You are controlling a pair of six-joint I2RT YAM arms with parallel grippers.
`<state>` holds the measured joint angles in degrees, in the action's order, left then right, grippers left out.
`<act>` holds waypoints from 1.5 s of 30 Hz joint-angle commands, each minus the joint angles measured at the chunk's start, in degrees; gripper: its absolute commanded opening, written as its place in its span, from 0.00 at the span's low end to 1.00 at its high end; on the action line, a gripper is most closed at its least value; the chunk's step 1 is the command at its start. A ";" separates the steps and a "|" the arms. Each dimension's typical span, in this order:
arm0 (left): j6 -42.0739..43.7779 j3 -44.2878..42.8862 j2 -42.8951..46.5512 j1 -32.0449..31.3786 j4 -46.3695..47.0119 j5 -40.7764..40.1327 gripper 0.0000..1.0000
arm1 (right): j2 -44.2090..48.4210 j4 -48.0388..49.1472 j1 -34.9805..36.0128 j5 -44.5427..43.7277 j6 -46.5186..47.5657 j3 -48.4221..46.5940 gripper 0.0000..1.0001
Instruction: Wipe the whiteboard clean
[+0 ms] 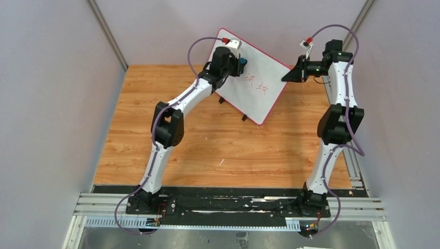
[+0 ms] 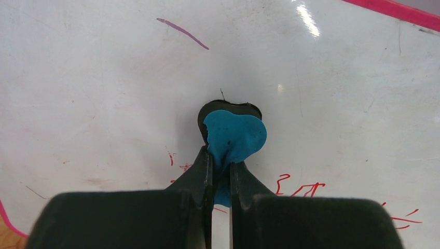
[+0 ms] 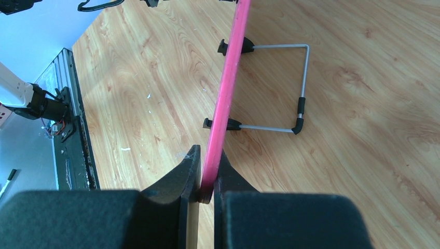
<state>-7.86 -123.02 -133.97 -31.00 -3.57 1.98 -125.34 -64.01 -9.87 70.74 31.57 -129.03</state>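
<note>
The whiteboard (image 1: 249,88) stands tilted on black feet at the back of the table, with red writing (image 1: 258,84) right of its middle. My left gripper (image 1: 239,64) is shut on the blue-and-black eraser (image 2: 233,136), which presses on the white surface (image 2: 104,93) above the red writing (image 2: 303,189). A purple stroke (image 2: 182,33) shows higher up. My right gripper (image 1: 285,78) is shut on the board's right edge; in the right wrist view the pink rim (image 3: 225,98) runs edge-on between its fingers (image 3: 188,171).
The board's wire stand (image 3: 290,88) with black feet rests on the wooden table (image 1: 218,150) behind the rim. Grey walls enclose the table at left, back and right. A metal rail (image 1: 228,205) carries the arm bases at the near edge.
</note>
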 commanded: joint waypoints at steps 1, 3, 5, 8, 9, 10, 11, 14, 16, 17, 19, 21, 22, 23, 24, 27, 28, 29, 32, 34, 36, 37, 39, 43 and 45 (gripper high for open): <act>2.11 2.33 1.19 -0.35 -0.98 0.20 0.00 | 0.19 -1.57 2.15 0.32 4.98 0.71 0.01; 1.98 3.82 1.70 0.48 -0.57 0.01 0.00 | 0.23 -1.56 2.13 0.21 4.99 0.73 0.01; 2.36 5.89 2.51 1.06 -0.09 -0.27 0.00 | 0.25 -1.59 2.13 0.06 5.04 0.74 0.01; 3.63 8.16 3.76 1.72 0.49 -1.77 0.00 | 0.17 -1.61 2.13 -0.05 5.08 0.65 0.01; 3.86 8.44 3.94 2.00 0.50 -1.95 0.00 | 0.09 -1.57 2.13 0.00 5.01 0.46 0.01; 3.90 8.61 3.97 2.41 0.45 -2.02 0.00 | 0.01 -1.60 2.19 0.08 4.91 0.33 0.01; 3.86 8.67 3.98 2.82 0.35 -1.98 0.00 | -0.04 -1.61 2.14 0.10 4.83 0.20 0.00; 4.05 8.72 3.86 4.09 0.08 -2.26 0.00 | -0.13 -1.57 2.13 0.19 4.75 0.25 0.00; 3.97 8.68 3.72 4.85 -0.01 -2.52 0.00 | -0.17 -1.58 2.13 0.10 4.75 0.21 0.01; 3.58 8.68 3.58 5.16 -0.07 -2.21 0.00 | -0.24 -1.57 2.13 0.10 4.78 0.20 0.01; 2.90 8.76 3.45 5.57 -0.19 -1.50 0.00 | -0.20 -1.58 2.13 0.18 4.73 0.26 0.01; 1.70 9.28 3.37 5.46 0.76 -0.05 0.00 | -0.32 -1.58 2.20 0.19 4.73 0.15 0.01; 0.70 9.71 3.23 5.43 1.41 0.75 0.00 | -0.31 -1.63 2.22 0.19 4.73 0.14 0.01; -0.13 10.13 3.23 5.26 2.31 1.48 0.00 | -0.29 -1.57 2.22 0.19 4.78 0.21 0.01; -0.89 10.50 3.27 5.14 2.99 2.01 0.00 | -0.21 -1.60 2.22 0.12 4.73 0.28 0.01; -1.59 10.53 3.02 3.72 3.48 2.71 0.00 | 0.05 -1.56 2.22 -0.06 4.83 0.47 0.01; -1.38 10.52 3.02 2.97 3.49 2.51 0.00 | 0.09 -1.56 2.22 -0.10 4.87 0.55 0.01; -1.14 10.52 3.06 2.21 3.49 2.38 0.00 | 0.06 -1.56 2.22 -0.16 4.91 0.52 0.01; -1.18 10.80 3.32 0.33 4.02 2.71 0.00 | 0.15 -1.64 2.22 -0.21 4.94 0.58 0.01; -1.47 11.29 3.57 -0.72 4.46 2.94 0.00 | 0.13 -1.66 2.22 -0.12 4.93 0.50 0.01; -1.79 12.33 4.07 -1.34 5.41 3.27 0.00 | 0.17 -1.65 2.24 -0.16 4.90 0.48 0.01; -1.85 12.93 4.33 -1.48 5.92 3.25 0.00 | 0.19 -1.65 2.22 -0.16 4.90 0.41 0.01; -1.79 13.92 4.65 -1.47 6.41 2.59 0.00 | 0.26 -1.65 2.22 -0.21 4.93 0.37 0.01; -0.42 15.40 5.47 -0.31 6.45 1.65 0.00 | 0.13 -1.73 2.22 -0.10 5.05 0.52 0.01; -0.71 15.96 5.87 1.28 6.61 1.63 0.00 | 0.15 -1.81 2.27 -0.07 5.16 0.67 0.01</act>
<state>-8.36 -108.92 -129.56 -29.91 2.74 0.84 -125.34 -64.25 -9.85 70.59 31.57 -129.03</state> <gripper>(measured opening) 0.087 0.088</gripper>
